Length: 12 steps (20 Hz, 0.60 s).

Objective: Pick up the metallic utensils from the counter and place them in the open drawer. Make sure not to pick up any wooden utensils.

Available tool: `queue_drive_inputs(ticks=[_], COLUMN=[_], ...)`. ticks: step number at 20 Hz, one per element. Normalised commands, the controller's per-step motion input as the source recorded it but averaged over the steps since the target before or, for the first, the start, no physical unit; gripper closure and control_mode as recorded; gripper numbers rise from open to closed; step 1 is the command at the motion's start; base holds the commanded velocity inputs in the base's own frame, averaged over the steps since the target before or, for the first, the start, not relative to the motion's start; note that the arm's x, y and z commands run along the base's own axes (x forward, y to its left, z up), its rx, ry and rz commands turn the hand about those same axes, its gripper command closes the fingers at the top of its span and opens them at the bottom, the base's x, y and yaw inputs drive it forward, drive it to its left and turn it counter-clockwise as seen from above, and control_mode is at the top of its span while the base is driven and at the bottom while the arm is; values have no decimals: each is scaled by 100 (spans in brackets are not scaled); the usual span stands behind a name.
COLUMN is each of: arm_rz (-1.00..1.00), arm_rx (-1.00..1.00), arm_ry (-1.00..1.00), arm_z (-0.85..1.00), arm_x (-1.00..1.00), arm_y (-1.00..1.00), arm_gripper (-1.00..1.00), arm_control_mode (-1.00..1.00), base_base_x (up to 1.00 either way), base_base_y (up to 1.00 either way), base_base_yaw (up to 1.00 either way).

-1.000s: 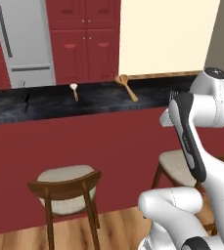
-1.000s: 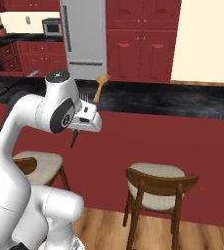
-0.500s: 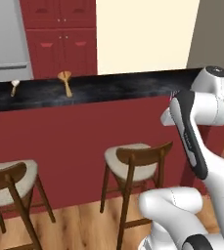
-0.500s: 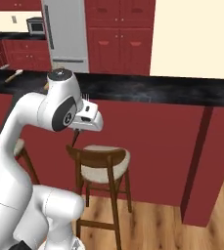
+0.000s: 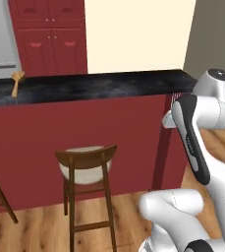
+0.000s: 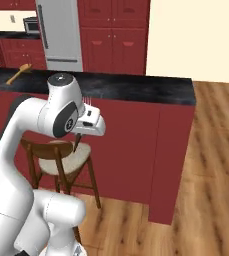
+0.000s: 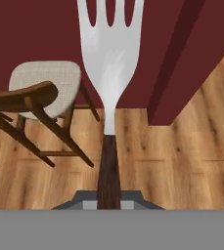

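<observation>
A wooden stool (image 5: 87, 162) with a pale cushion stands on the plank floor (image 6: 206, 165), close to the dark red panel. Behind are red cabinet doors (image 6: 113, 37), a grey fridge (image 6: 61, 32) and a cream wall (image 5: 133, 34).

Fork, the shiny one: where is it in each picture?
Left base view: the fork is at the right, with thin tines poking up beside the white arm.
Right base view: the fork is left of the middle, tines up, dark handle hanging down.
Hand view: the fork is big in the middle, tines at the top.
Shared landmark: the wooden stool with a pale seat.
</observation>
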Motion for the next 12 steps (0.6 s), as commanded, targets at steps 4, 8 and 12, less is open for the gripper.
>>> queue_drive_inputs(ticks=[4,8,12], arm_rz=[0,0,0], arm_rx=[0,0,0], arm_ry=[0,0,0], arm_z=[0,0,0], arm_x=[0,0,0], arm_y=[0,0,0], arm_gripper=[100,100,100], arm_control_mode=[100,100,100], base_base_x=[12,1,24], base_base_y=[-100,-100,-100], base_base_yaw=[0,1,18])
